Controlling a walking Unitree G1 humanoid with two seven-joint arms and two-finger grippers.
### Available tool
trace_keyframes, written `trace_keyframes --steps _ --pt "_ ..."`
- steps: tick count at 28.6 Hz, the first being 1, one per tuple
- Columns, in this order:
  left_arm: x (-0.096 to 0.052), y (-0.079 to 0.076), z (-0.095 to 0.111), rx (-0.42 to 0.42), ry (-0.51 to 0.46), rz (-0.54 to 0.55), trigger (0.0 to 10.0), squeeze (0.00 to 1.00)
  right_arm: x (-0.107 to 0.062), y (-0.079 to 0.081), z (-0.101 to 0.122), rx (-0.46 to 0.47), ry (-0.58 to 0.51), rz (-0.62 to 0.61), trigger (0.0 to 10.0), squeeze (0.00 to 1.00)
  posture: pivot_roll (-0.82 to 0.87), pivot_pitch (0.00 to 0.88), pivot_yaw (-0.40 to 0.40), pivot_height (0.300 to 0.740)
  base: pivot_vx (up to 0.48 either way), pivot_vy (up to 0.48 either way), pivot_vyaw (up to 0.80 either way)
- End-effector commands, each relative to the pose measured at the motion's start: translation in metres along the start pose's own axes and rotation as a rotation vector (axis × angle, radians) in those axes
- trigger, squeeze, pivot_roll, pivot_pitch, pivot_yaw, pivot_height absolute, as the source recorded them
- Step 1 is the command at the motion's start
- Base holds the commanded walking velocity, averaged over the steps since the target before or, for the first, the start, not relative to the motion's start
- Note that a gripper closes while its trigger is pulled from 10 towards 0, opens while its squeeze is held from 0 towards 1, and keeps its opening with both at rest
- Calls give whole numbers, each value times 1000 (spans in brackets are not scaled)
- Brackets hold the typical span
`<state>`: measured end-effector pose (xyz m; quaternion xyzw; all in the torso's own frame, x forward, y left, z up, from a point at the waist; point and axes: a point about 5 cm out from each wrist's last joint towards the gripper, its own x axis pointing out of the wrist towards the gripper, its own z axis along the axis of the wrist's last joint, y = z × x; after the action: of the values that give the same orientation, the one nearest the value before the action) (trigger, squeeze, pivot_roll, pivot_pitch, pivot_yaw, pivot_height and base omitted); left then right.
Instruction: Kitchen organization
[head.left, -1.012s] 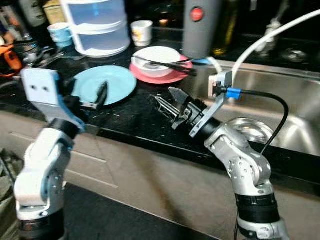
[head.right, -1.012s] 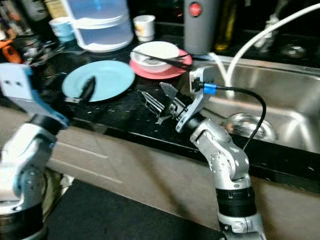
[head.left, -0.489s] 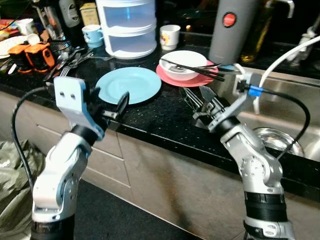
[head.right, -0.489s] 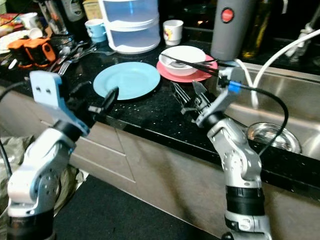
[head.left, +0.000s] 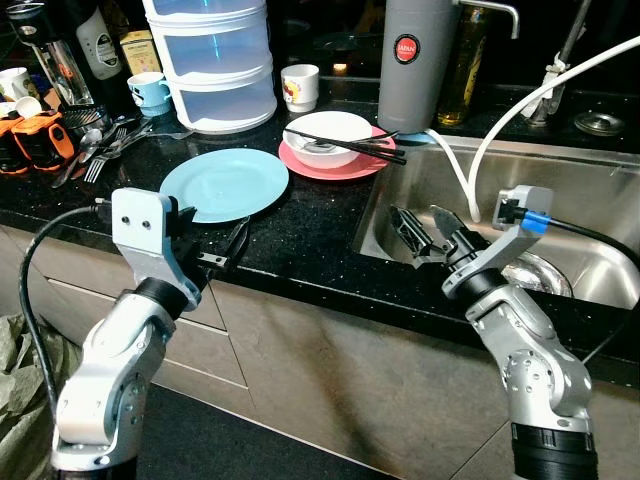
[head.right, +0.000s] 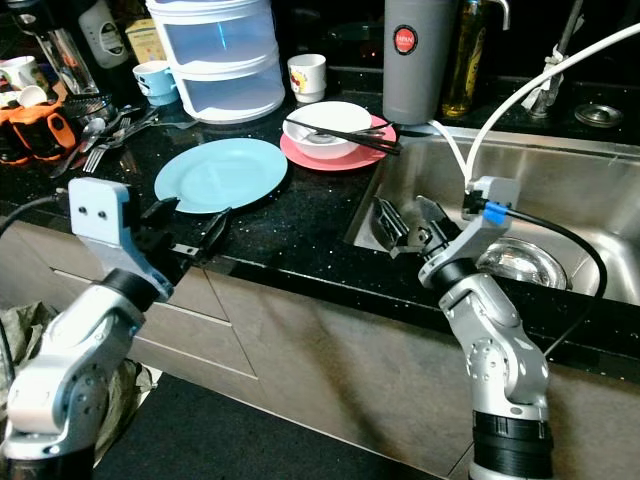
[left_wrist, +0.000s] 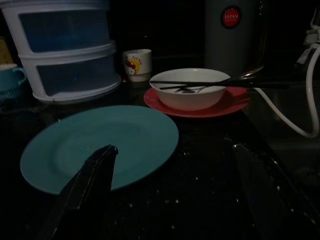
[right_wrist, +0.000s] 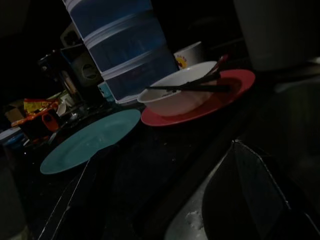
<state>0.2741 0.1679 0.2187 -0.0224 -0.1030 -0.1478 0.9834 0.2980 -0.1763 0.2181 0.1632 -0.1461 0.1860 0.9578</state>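
Observation:
A light blue plate (head.left: 224, 185) lies empty on the black counter (head.left: 310, 225). Behind it, a white bowl (head.left: 327, 137) with black chopsticks (head.left: 345, 146) across it rests on a red plate (head.left: 345, 163). My left gripper (head.right: 190, 222) is open, low over the counter's front edge, just in front of the blue plate. In the left wrist view its fingers (left_wrist: 85, 185) frame the blue plate (left_wrist: 100, 145) and the bowl (left_wrist: 190, 92). My right gripper (head.left: 425, 225) is open and holds nothing, hovering over the left edge of the steel sink (head.left: 590, 190).
A stacked clear container (head.left: 210, 60), two cups (head.left: 302, 85), a grey thermos (head.left: 415, 60) and a bottle (head.left: 465, 60) line the back. Loose cutlery (head.left: 110, 145) lies at the left. A white hose (head.left: 480, 150) hangs into the sink above a metal bowl (head.left: 535, 272).
The whole view has shifted and pulled back. Against the counter, my right gripper went from beside the red plate to the sink's left edge, and my left gripper drew back off the blue plate.

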Motion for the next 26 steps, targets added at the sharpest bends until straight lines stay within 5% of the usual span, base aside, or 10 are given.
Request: trace_keyframes --steps 1,5,10,16,22,26 --pt "-1 7 4 34 -5 14 10000 0 -2 -2 4 -20 -2 -7 10000 0 -29 0 98 740 0 0 0" --pt "0 12 6 49 -6 37 10000 0 0 -8 12 -42 -15 -20 10000 0 6 0 74 740 0 0 0" --pt "-18 27 5 16 -8 152 10000 0 7 -2 35 -85 -32 51 10000 0 -2 0 35 740 0 0 0" --pt "-16 34 8 -1 -20 183 10000 0 9 1 57 -107 -66 101 10000 0 1 0 37 740 0 0 0" --pt "-15 40 14 8 -35 200 10000 0 12 19 57 -63 -83 166 10000 0 20 0 43 740 0 0 0" --pt "-21 50 15 12 -27 239 10000 0 10 50 42 36 -44 261 10000 0 35 0 37 740 0 0 0"
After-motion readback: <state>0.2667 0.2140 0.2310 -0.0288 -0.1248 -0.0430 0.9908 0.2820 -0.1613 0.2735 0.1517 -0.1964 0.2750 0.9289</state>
